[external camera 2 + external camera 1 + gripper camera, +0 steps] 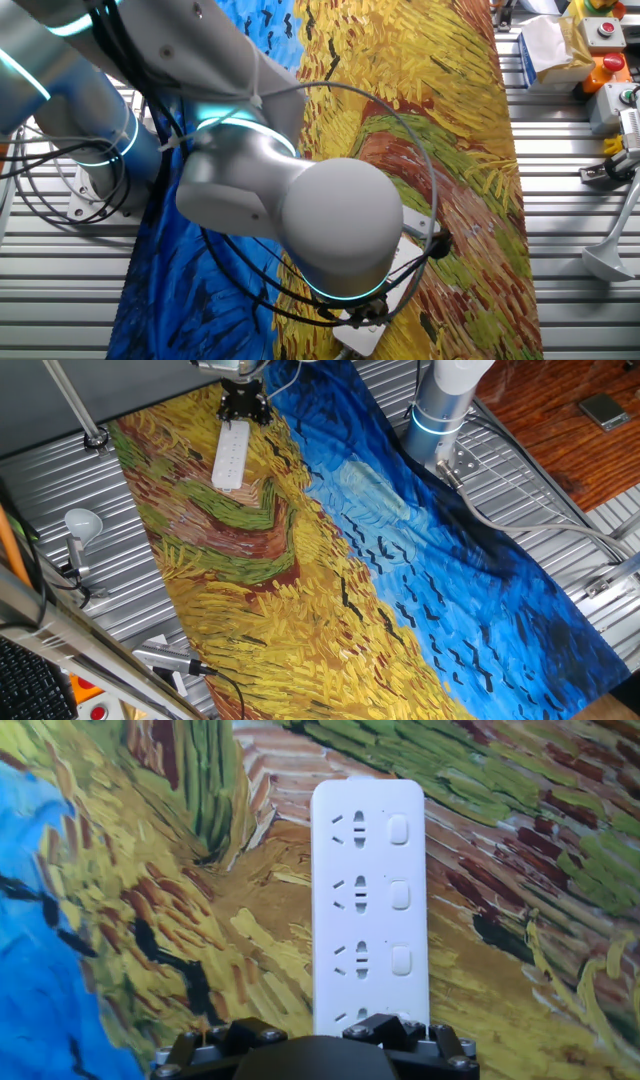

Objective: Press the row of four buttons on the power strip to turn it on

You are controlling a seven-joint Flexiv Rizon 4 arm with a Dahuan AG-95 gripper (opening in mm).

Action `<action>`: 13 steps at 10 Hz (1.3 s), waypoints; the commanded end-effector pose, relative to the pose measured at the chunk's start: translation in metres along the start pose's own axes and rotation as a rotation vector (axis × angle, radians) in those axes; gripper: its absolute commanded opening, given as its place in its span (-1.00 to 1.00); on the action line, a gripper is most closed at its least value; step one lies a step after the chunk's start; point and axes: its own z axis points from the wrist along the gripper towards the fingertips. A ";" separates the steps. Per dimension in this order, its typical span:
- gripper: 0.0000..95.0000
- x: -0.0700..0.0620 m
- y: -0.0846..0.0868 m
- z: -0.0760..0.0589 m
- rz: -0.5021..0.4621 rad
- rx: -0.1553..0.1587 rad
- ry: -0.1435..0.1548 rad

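The white power strip lies lengthwise on the painted cloth, running straight away from the hand camera. The row of four buttons runs along its right side. Three of the pale square buttons show fully, and the nearest one is partly covered by the gripper's black body. My gripper sits over the strip's near end, and its fingertips cannot be made out. In one fixed view the gripper hangs over the far end of the power strip. In the other fixed view the arm hides the gripper.
A white ladle is left of the cloth. The arm's base stands at the cloth's far right edge, with cables beside it. Boxes with red buttons and tools lie on the ribbed metal table.
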 end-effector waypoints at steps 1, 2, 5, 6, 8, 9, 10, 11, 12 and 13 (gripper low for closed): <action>0.60 -0.001 -0.005 0.004 0.000 -0.002 -0.005; 0.60 0.000 -0.008 0.007 -0.001 -0.005 -0.011; 0.60 0.003 -0.012 0.014 -0.003 -0.014 -0.026; 0.60 0.003 -0.012 0.015 -0.001 -0.015 -0.028; 1.00 0.004 -0.011 0.018 -0.003 -0.018 -0.030; 1.00 0.004 -0.011 0.018 -0.002 -0.017 -0.029; 1.00 0.004 -0.010 0.020 0.001 -0.017 -0.030; 1.00 0.005 -0.009 0.022 0.003 -0.017 -0.030; 1.00 0.006 -0.008 0.023 0.004 -0.017 -0.031; 1.00 0.007 -0.005 0.026 0.011 -0.017 -0.035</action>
